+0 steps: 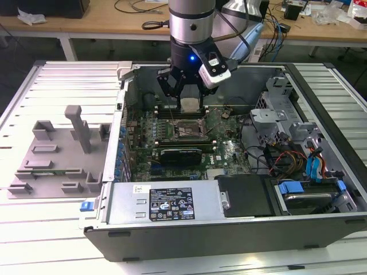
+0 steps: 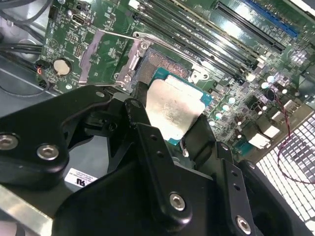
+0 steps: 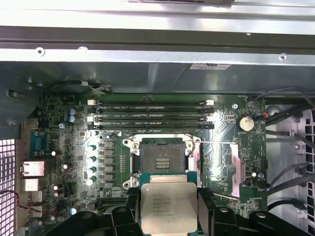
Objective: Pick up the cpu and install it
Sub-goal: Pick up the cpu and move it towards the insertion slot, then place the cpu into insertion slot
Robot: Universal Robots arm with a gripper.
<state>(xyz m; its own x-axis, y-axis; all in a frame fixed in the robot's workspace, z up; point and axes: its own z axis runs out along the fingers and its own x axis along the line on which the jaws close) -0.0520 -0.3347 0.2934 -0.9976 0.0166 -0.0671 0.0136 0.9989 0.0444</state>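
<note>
Gripper (image 1: 188,101) is clamped on the cpu (image 2: 172,109) by its edges — the chip is held over the motherboard (image 1: 229,152), near the open socket (image 3: 162,160).

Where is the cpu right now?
In the first wrist view, the cpu sits in the gripper above the motherboard, just short of the open socket.

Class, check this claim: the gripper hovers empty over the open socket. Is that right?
No. The gripper is not empty: it is shut on the cpu. The rest stands: it hovers over the open socket, as the first wrist view shows.
</note>
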